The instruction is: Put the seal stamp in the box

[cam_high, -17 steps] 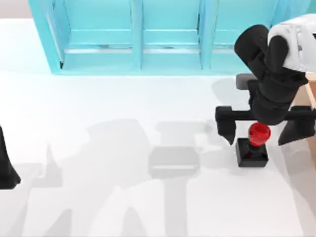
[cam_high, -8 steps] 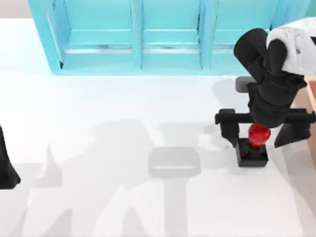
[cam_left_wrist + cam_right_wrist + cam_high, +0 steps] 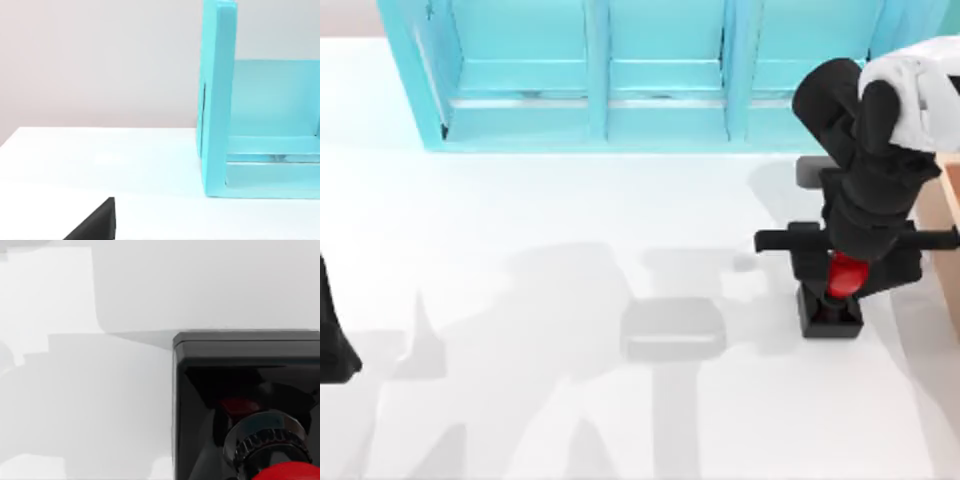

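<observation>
Seal stamp (image 3: 832, 300) seemingly between right claw (image 3: 852, 272) fingers.

R hand (image 3: 847, 270) low, fingers closed in; L arm (image 3: 334, 340) parked.

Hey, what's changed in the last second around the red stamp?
The right gripper has narrowed its fingers from a wide spread to close in on either side of the seal stamp. The stamp hasn't moved on the table. The left arm stays parked at the table's left edge.

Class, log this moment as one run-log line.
right tool: closing around seal stamp knob | stamp: on table | box: right edge | left arm: parked, left edge
</observation>
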### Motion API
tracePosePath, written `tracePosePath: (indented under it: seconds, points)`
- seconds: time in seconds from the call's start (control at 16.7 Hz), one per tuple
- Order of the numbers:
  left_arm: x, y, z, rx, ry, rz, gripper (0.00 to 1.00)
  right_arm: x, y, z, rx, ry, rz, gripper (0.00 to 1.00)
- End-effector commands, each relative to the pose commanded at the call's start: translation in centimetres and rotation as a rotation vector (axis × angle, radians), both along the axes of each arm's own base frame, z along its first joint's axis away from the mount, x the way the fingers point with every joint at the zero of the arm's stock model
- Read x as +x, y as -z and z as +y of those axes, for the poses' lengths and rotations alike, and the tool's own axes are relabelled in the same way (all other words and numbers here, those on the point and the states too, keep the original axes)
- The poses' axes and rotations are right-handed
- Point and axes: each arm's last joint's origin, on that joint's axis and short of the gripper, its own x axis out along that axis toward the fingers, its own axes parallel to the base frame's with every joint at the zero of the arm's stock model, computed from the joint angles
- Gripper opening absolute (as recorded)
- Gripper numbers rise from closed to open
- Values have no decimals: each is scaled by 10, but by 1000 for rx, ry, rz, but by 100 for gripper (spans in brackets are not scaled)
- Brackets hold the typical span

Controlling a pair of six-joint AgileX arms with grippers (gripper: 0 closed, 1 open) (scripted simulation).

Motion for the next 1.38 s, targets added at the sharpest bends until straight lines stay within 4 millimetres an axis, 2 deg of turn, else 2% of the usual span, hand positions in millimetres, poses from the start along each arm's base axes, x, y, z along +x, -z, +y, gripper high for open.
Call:
tracePosePath:
  seconds: [0.06, 0.12, 0.72, 0.9, 1.2, 1.38]
  points:
    - [0, 0, 0, 0, 0, 0, 100, 0, 0, 0, 0, 0, 0, 2]
    - [0, 0, 0, 0, 0, 0, 100, 0, 0, 0, 0, 0, 0, 0]
    - [0, 0, 0, 0, 0, 0, 100, 1, -5, 0, 1, 1, -3, 0]
    - [0, 0, 0, 0, 0, 0, 100, 5, -30, 2, 1, 3, -2, 0]
    - [0, 0, 0, 0, 0, 0, 100, 2, -87, 0, -5, 3, 11, 0]
    - [0, 0, 0, 0, 0, 0, 100, 0, -100, -1, 0, 3, -1, 0]
